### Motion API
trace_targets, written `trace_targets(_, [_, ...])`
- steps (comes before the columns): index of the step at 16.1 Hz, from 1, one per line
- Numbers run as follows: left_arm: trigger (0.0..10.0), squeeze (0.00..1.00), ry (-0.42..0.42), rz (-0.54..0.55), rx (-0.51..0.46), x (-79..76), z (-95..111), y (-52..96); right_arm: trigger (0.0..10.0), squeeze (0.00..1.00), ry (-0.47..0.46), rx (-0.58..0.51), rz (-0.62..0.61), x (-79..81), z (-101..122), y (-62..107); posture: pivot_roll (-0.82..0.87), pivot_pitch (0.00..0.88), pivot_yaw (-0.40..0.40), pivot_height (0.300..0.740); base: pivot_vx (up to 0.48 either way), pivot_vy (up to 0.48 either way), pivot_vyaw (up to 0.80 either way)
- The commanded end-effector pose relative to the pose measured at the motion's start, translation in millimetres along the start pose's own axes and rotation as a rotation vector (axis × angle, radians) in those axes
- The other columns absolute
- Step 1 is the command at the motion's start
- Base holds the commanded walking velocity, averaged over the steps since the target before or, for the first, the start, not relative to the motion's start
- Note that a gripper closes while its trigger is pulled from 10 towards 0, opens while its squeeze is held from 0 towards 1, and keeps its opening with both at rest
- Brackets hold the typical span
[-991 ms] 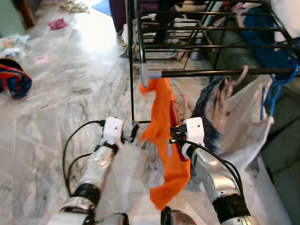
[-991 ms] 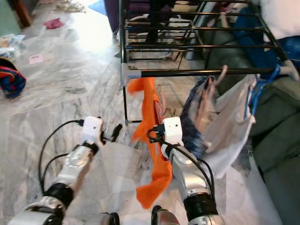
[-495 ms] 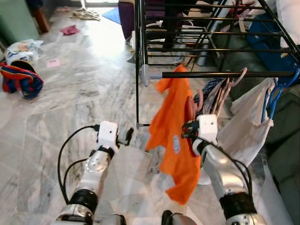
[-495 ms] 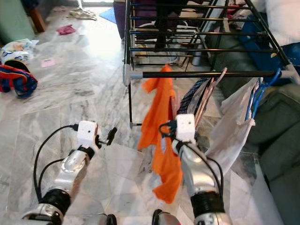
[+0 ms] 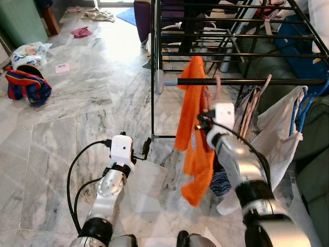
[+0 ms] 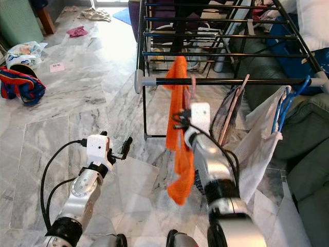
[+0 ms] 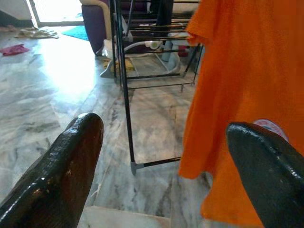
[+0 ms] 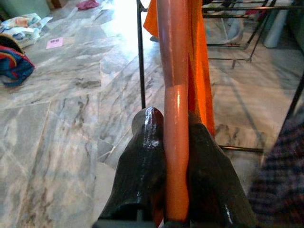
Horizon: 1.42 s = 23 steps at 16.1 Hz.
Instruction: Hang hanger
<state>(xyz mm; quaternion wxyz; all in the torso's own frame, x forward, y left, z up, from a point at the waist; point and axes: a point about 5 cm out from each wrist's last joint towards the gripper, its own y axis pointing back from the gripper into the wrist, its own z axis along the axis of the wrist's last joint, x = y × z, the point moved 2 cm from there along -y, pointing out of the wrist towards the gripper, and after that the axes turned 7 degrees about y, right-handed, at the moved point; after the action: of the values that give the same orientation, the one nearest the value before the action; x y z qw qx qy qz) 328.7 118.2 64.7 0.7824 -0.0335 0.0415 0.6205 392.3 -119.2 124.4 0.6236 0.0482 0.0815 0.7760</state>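
Pink hanger [image 8: 175,118] in R end effector [image 8: 173,183].

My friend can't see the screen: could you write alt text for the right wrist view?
Two black fingers of the right gripper are clamped on a smooth reddish-orange hanger. An orange garment hangs just behind it, above a grey marble floor, beside a black drying rack.

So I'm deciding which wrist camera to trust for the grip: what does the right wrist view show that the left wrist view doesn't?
Right wrist view: the right claw shut on the hanger, its pinkish-orange bar clamped between both fingers. Left wrist view: the left claw open, holding nothing, facing the drying rack. Both share the orange shirt and the marble floor.
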Motion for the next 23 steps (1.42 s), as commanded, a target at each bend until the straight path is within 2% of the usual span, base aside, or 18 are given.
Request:
trace_targets(1, [10.0,0.0,0.002,-0.007,0.007,-1.8,-1.4,2.0,10.0,0.0,-0.009,-0.029,0.001,-2.5,11.6,-3.7,0.01,0.139,-0.019,0.74,0.0,0.0,0.0])
trace_targets(5, [10.0,0.0,0.009,-0.023,0.018,-6.0,-0.3,0.0,10.0,0.0,-0.057,0.008,0.023,0.2,22.0,-15.8,0.01,0.146,-0.019,0.74,0.0,0.0,0.0])
trace_targets(8, [10.0,0.0,0.021,-0.026,0.026,-8.2,-0.6,-0.8,10.0,0.0,-0.116,0.073,0.077,8.7,19.6,-21.4,0.01,0.147,-0.014,0.74,0.0,0.0,0.0])
trace_targets(9, [10.0,0.0,0.022,-0.027,0.028,-8.9,-0.8,-0.6,10.0,0.0,-0.115,0.074,0.084,12.2,21.8,-23.0,0.02,0.148,-0.014,0.74,0.0,0.0,0.0])
trace_targets(11, [10.0,0.0,0.023,-0.03,0.03,-9.0,-0.3,-0.8,10.0,0.0,-0.118,0.09,0.134,28.9,23.7,-26.0,0.02,0.149,-0.015,0.74,0.0,0.0,0.0])
trace_targets(12, [10.0,0.0,0.023,-0.03,0.03,-9.0,-0.3,-0.8,10.0,0.0,-0.118,0.092,0.137,30.3,23.5,-26.2,0.02,0.149,-0.015,0.74,0.0,0.0,0.0])
trace_targets(13, [10.0,0.0,0.024,-0.029,0.029,-8.9,0.3,-0.6,10.0,0.0,-0.114,0.113,0.164,39.9,18.7,-26.4,0.03,0.151,-0.019,0.74,0.0,0.0,0.0])
trace_targets(15, [10.0,0.0,0.024,-0.024,0.03,-7.8,0.1,0.4,10.0,0.0,-0.111,0.136,0.177,45.5,11.6,-25.5,0.04,0.155,-0.023,0.74,0.0,0.0,0.0])
trace_targets(18, [10.0,0.0,0.031,-0.04,0.004,-9.7,4.2,3.6,10.0,0.0,-0.122,0.165,0.143,38.8,1.1,-23.4,0.04,0.161,-0.022,0.74,0.0,0.0,0.0])
trace_targets(21, [10.0,0.0,0.065,-0.103,-0.086,-18.3,29.2,1.3,10.0,0.0,-0.14,0.164,0.093,22.6,-0.4,-22.3,0.03,0.16,-0.016,0.74,0.0,0.0,0.0])
trace_targets(23, [10.0,0.0,0.116,-0.16,-0.116,-24.2,39.8,2.7,10.0,0.0,-0.152,0.168,0.083,19.5,-3.0,-21.4,0.03,0.16,-0.015,0.74,0.0,0.0,0.0])
